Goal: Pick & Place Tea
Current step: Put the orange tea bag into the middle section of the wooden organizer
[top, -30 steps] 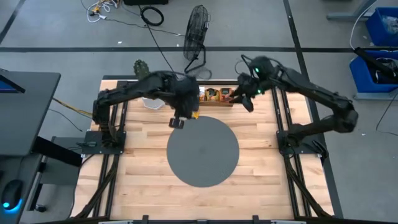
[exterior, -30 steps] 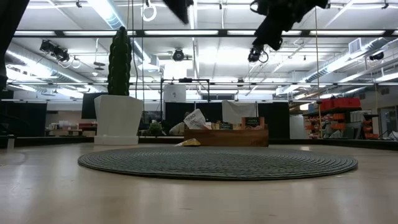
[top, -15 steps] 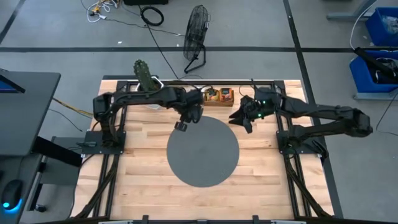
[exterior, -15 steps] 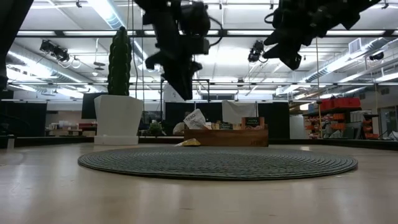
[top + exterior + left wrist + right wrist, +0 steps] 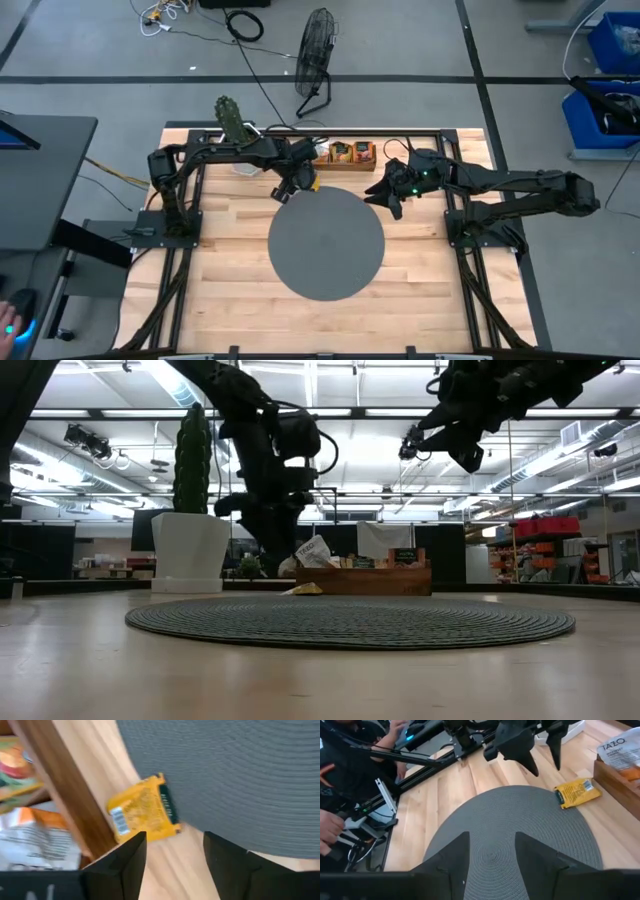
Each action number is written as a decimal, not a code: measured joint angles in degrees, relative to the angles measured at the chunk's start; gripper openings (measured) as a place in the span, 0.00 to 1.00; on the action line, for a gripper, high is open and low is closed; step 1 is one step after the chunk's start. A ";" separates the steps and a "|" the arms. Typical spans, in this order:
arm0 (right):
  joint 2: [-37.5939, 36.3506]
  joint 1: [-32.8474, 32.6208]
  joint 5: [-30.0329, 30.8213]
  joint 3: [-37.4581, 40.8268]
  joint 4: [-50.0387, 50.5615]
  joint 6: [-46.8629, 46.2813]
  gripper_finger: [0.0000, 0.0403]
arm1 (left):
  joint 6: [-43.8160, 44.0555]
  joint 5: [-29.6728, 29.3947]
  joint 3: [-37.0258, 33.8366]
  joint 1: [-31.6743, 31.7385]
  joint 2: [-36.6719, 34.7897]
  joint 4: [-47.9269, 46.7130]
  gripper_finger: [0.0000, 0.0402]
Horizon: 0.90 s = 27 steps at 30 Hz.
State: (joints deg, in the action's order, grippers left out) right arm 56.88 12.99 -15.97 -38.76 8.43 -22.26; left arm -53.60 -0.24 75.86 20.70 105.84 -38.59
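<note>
While 0.5 s ago it sat higher, left gripper has dropped, jaws wide, just above yellow sachet at mat edge, upper centre. Tray contents partly hidden. Right gripper open, empty, lower than 1 s ago.

I see a round grey mat mid-tabletop — wooden tray at the far edge, potted cactus beside, fan on the floor.
</note>
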 joint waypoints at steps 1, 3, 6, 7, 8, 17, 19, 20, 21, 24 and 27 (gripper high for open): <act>0.00 0.00 0.03 0.00 0.01 0.00 0.41 | -0.88 -0.39 -0.32 0.10 0.00 1.12 0.51; 0.00 0.00 0.11 0.00 0.01 0.00 0.41 | -2.15 -0.62 -0.56 0.42 0.00 3.07 0.52; 0.02 0.00 0.11 0.02 0.01 0.00 0.41 | -3.65 -0.28 -0.43 0.73 0.60 5.10 0.51; 0.02 0.02 0.11 0.02 0.01 0.00 0.41 | -4.06 -0.09 -0.44 0.78 1.00 4.97 0.51; 0.02 0.02 0.11 0.02 0.01 -0.02 0.41 | -4.17 -0.02 -0.56 0.78 1.56 4.21 0.51; 0.04 0.02 1.60 0.04 -0.93 -1.16 0.41 | -8.19 -1.85 -0.53 -0.24 6.65 5.53 0.50; 0.04 0.02 1.60 0.04 -0.95 -1.16 0.41 | -8.08 -2.18 -0.51 0.07 7.28 5.84 0.50; 0.04 0.02 1.60 0.04 -0.95 -1.16 0.41 | -7.86 -2.33 -0.53 0.10 7.64 5.61 0.50; 0.04 0.02 1.60 0.04 -0.99 -1.16 0.41 | -7.72 -2.32 -0.51 0.16 8.09 6.47 0.50; 0.04 0.02 1.60 0.04 -1.21 -1.28 0.41 | -7.06 -2.24 -0.56 0.38 8.50 6.27 0.50; 0.04 0.02 1.60 0.04 -1.39 -1.29 0.41 | -6.60 -2.07 -0.47 0.38 8.90 6.59 0.50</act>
State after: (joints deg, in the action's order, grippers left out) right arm 56.93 13.02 -14.37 -38.72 7.04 -23.55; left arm -60.20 -2.30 75.39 21.08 114.74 -32.00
